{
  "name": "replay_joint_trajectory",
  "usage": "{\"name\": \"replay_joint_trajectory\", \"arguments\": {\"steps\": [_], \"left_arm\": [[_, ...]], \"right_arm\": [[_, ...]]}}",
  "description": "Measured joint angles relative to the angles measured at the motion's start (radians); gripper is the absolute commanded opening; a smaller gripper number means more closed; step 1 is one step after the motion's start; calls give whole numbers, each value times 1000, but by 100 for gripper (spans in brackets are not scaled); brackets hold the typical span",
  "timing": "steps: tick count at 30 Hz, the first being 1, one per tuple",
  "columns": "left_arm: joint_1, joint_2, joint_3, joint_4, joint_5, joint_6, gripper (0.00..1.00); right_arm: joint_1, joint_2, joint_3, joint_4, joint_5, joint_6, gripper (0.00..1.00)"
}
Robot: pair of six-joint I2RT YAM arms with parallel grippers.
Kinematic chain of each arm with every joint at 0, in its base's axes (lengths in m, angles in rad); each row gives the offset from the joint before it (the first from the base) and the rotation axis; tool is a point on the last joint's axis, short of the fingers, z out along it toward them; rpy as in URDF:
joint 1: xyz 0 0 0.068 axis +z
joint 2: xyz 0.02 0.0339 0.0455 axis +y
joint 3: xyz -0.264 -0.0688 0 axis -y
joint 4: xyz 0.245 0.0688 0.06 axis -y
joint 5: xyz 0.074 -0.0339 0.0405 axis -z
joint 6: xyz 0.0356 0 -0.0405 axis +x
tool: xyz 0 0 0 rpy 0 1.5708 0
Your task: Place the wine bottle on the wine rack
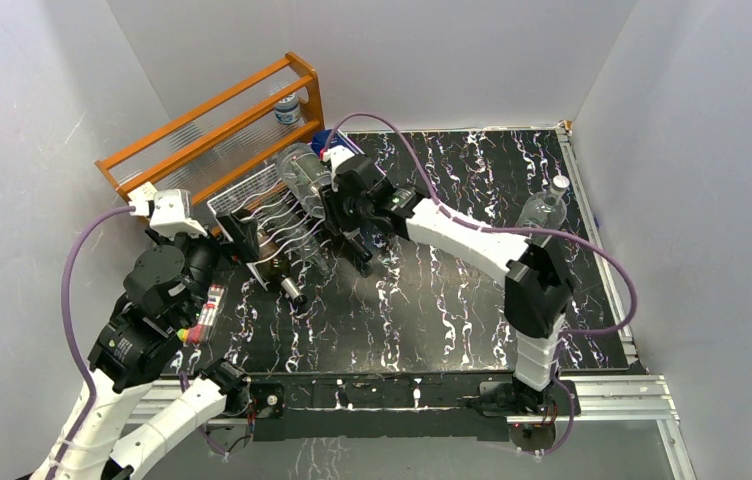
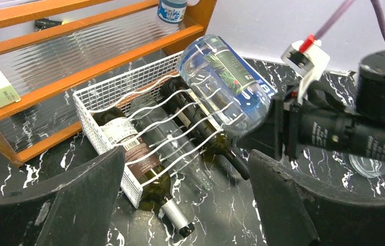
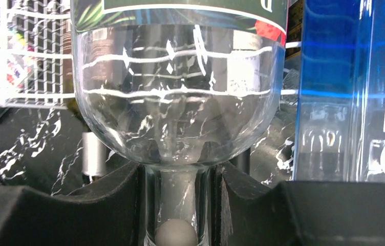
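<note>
Gripping the clear wine bottle by its neck, the right gripper has a finger pressed against each side of the glass. The bottle's top is cut off at the bottom edge of the right wrist view. From the left wrist view the bottle lies tilted over the right end of the wine rack, base raised toward the orange shelf frame. Wavy white wires show through the glass, and I cannot tell whether it rests on them. Under the cradle wires lie a labelled dark bottle and a second dark bottle, necks poking out over the black marbled table. The left gripper hangs near the rack's front with its jaws wide apart, holding nothing. A blue translucent item with white lettering is cropped at the right edge, identity unclear. An upright clear bottle stands well apart, right side.
</note>
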Motion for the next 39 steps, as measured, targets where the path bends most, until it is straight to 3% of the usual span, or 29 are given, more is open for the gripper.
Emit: {"name": "replay_joint_trajectory", "arguments": {"steps": [13, 24, 28, 34, 39], "left_arm": [[0, 22, -6, -24, 10, -1, 91], [0, 35, -14, -32, 29, -3, 93], [0, 41, -15, -32, 37, -3, 93], [0, 43, -15, -35, 44, -4, 93], [0, 43, -15, -35, 51, -4, 94]], "right_arm": [[-57, 301, 341, -200, 16, -32, 0], [-56, 348, 454, -273, 29, -50, 0], [-56, 362, 460, -265, 26, -52, 10], [-57, 366, 460, -256, 24, -55, 50], [-57, 365, 460, -222, 26, -55, 64]]}}
